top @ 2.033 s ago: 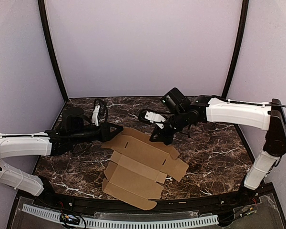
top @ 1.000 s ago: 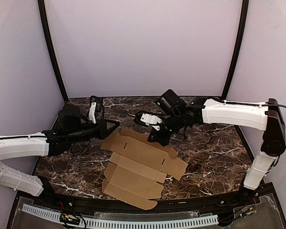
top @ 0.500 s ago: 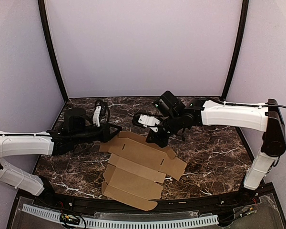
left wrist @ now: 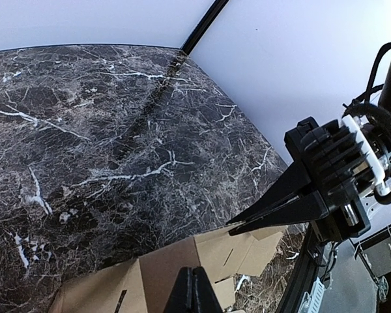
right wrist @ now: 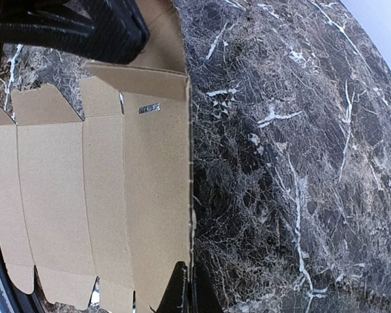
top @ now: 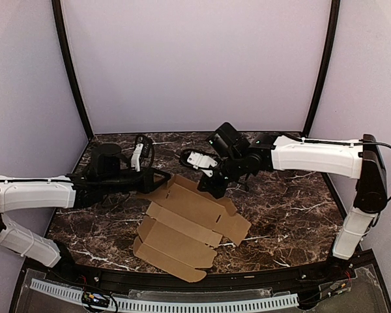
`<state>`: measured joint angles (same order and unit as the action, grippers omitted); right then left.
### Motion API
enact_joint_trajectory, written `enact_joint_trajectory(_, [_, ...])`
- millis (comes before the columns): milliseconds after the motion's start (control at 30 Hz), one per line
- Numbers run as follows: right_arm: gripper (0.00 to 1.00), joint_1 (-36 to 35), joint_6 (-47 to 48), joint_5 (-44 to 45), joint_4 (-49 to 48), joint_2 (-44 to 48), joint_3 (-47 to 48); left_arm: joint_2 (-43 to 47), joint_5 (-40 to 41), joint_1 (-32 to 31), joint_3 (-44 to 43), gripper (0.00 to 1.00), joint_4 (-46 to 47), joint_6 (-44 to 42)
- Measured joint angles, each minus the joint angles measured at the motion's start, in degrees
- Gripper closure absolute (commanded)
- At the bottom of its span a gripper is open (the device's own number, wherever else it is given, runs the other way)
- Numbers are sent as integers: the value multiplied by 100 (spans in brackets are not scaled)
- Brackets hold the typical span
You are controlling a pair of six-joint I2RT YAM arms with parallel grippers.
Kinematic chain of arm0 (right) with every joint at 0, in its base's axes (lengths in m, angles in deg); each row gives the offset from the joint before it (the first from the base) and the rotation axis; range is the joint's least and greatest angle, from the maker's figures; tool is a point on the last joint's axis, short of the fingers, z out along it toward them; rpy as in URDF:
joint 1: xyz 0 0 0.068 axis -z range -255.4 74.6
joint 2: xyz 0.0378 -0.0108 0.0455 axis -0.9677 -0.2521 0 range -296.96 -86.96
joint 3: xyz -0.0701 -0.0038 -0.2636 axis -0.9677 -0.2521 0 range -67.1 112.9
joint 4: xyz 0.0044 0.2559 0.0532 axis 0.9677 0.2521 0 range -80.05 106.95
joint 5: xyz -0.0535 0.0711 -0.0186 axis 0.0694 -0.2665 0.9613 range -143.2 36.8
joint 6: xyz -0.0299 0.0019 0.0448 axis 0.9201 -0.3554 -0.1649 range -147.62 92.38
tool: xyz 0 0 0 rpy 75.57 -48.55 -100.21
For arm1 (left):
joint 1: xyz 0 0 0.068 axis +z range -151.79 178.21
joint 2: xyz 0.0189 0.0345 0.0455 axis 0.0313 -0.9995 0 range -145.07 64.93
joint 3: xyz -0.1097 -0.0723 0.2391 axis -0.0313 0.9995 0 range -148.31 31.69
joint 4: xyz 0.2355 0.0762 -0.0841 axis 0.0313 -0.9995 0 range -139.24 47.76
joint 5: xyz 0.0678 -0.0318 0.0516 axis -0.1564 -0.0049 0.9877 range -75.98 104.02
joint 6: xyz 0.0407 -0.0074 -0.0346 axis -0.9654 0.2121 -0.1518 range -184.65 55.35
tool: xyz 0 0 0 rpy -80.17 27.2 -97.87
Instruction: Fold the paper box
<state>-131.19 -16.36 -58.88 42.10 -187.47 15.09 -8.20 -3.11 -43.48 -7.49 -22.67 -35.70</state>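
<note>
left gripper (top: pixel 166 175): fingers pressed together into one point, held well up and reaching in toward the middle of the table.
right gripper (top: pixel 204 192): fingers likewise together, angled down from the far right.
paper box (top: pixel 186 225): a flat brown cardboard sheet with flaps and slots, unfolded, its far edge raised off the table. It spreads from under both tips back toward the arm bases.
at the left tip: the sheet's far left corner. A small flap (right wrist: pixel 140 81) there stands tilted up off the sheet, just beside the left fingers.
at the right tip: the sheet's far long edge. In the right wrist view the closed tip sits right at that edge; touching it or just above it, I cannot tell.
between the tools: the two tips point at each other, near but apart, over the far strip of cardboard.
in the way: each gripper is the other's nearest obstacle, and the raised flap stands by the left one.
table (top: pixel 293 208): dark marble with white veins, showing beyond both tips and broadly on the outer side of the right gripper.
edges: the lilac back wall (top: pixel 195 65) is well beyond the tips. The left post (top: pixel 72 72) and the right post (top: pixel 322 65) rise at the far corners. The black front rail (top: pixel 260 282) runs just past the sheet's near corner.
room: widest behind the right gripper, tighter on the left arm's outer side toward the side wall.
</note>
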Motion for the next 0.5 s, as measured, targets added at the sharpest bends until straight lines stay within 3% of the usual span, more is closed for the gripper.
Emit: enact_joint_trajectory(500, [100,-55,-291,-22,-529,2,-177,-389,-26,-66,-11,99,17,66])
